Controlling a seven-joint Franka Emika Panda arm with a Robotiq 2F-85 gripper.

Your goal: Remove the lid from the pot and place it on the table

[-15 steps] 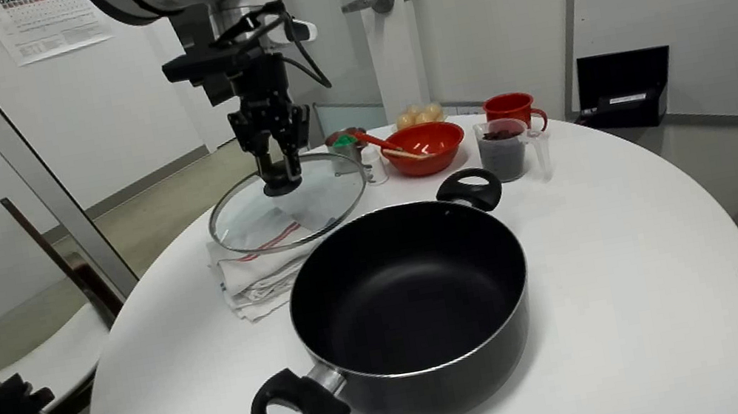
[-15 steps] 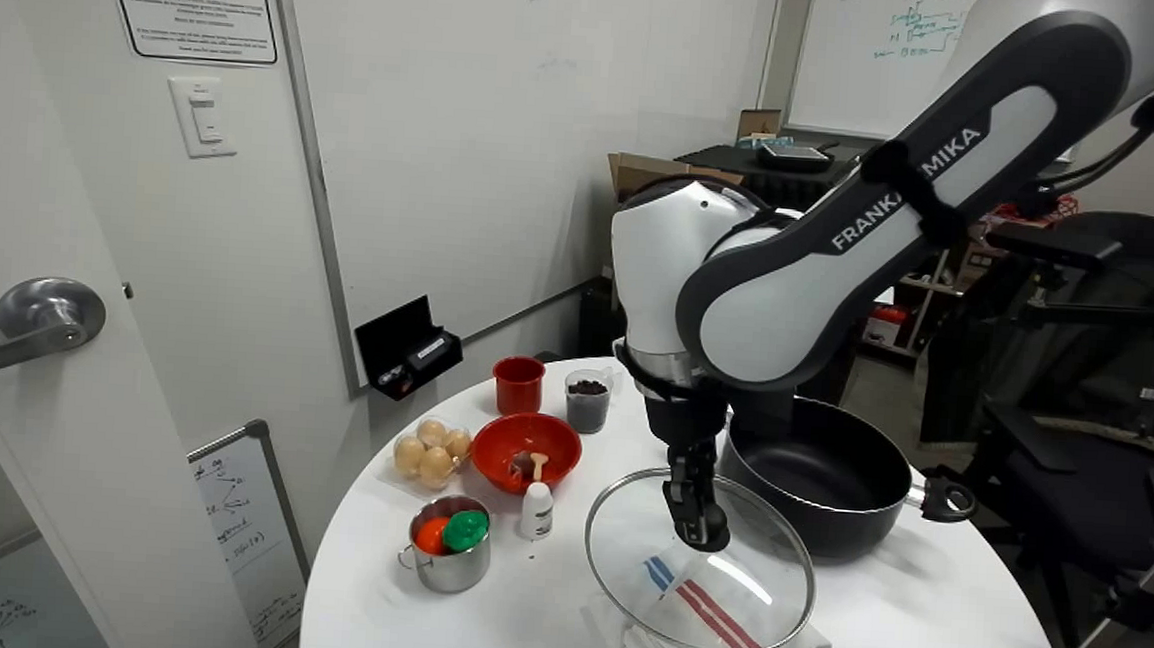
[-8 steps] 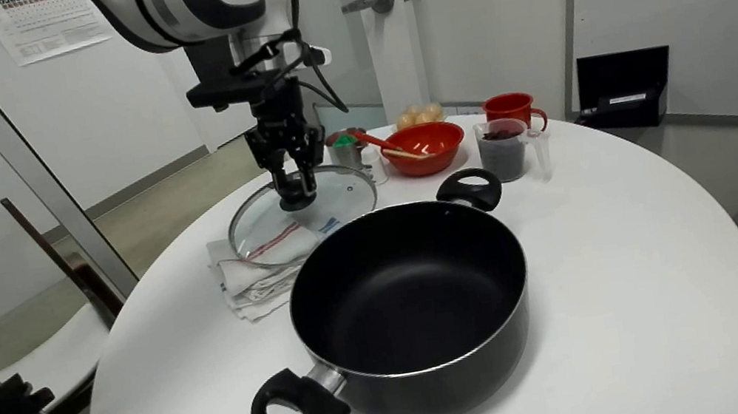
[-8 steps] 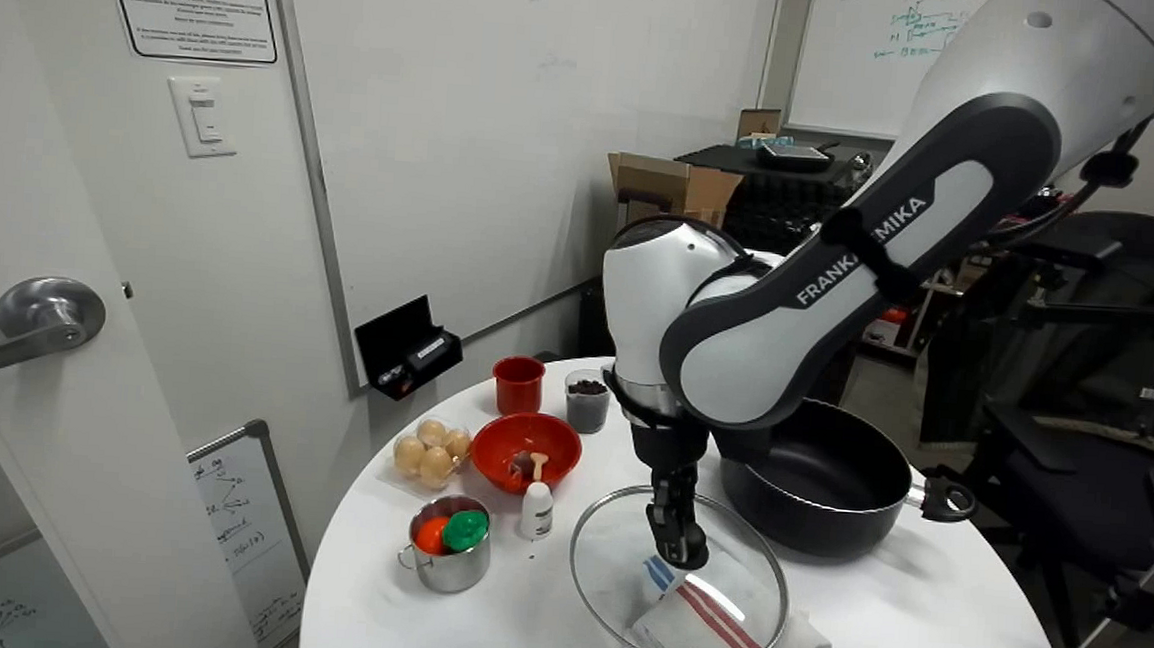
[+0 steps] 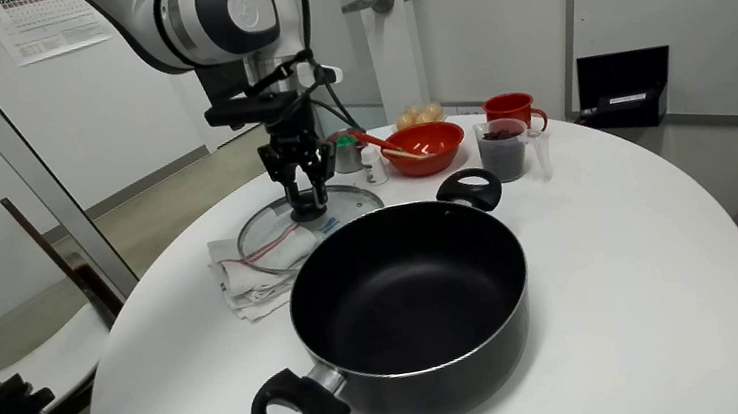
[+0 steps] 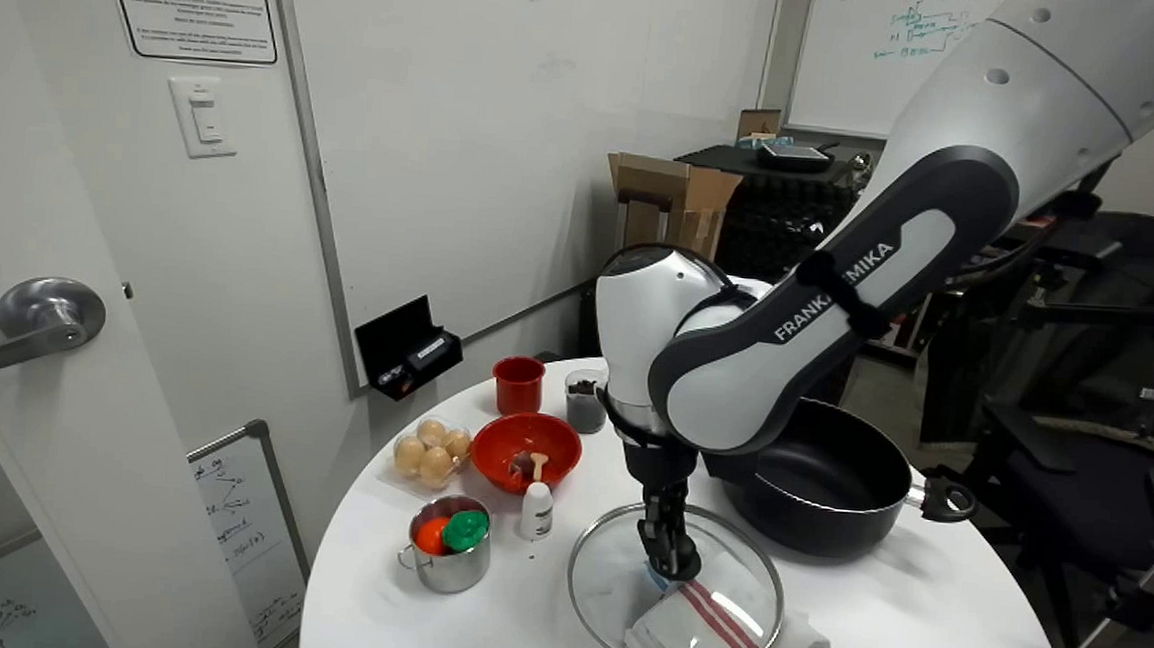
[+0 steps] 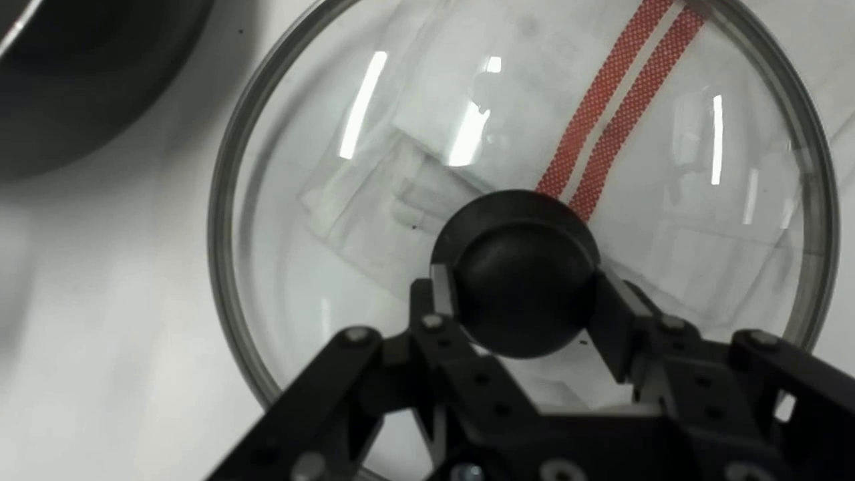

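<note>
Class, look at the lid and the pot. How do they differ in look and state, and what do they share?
The lid is clear, while the pot is black and opaque.
The lid has one central knob, gripped by the end effector; the pot has two loop handles, both free.
The lid is partly over the towel; the pot stands on the table.
Both are round and silver-edged.

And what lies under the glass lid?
Through the glass lid: a striped dish towel and part of the white table. In the wrist view, the black knob and gripper hide the middle.
</note>
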